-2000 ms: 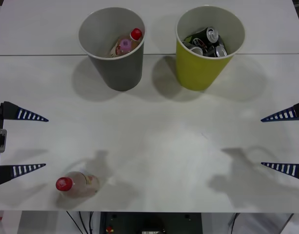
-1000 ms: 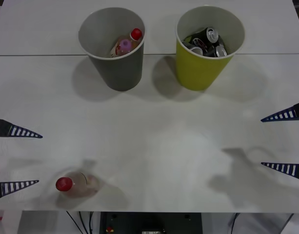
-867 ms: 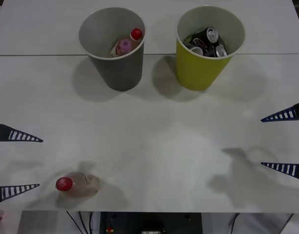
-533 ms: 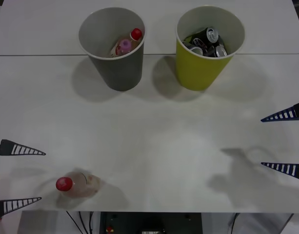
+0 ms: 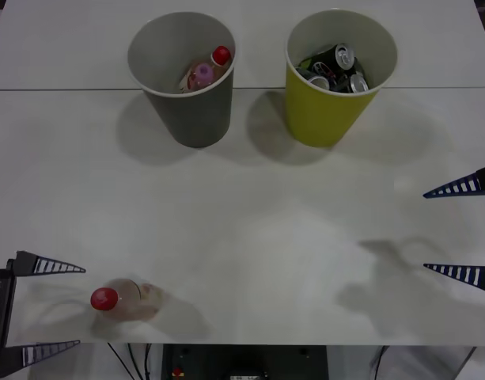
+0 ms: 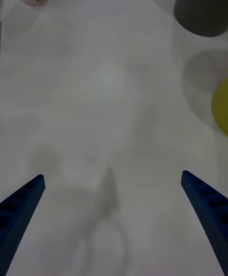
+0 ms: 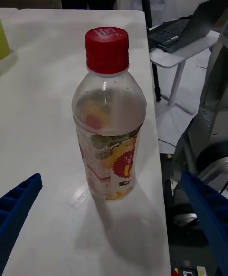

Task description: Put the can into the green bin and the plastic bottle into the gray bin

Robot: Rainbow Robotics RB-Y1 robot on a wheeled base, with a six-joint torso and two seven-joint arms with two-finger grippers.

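The plastic bottle [image 5: 125, 298] stands upright on the white bench [image 5: 250, 237], close to the near edge and toward the near left corner. Its red cap [image 7: 107, 49] is on top. It has not gone into a bin yet.

The left gripper [image 5: 58, 306] sits at the near left corner of the bench, just beside the bottle. Its fingers are spread wide and hold nothing. It faces the bottle but does not touch it.

The right gripper [image 5: 457, 231] hangs by the right edge of the bench, well apart from the bottle. Its fingers are spread wide too, and it holds nothing.

The gray bin [image 5: 181, 79] stands near the far edge, on the left side. Two bottles already lie inside it. The green bin [image 5: 339, 75] stands beside it on the right, and cans [image 5: 335, 68] already lie inside it.

So the can part looks done. What is left is to grab the plastic bottle, carry it across the bench and drop it into the gray bin.
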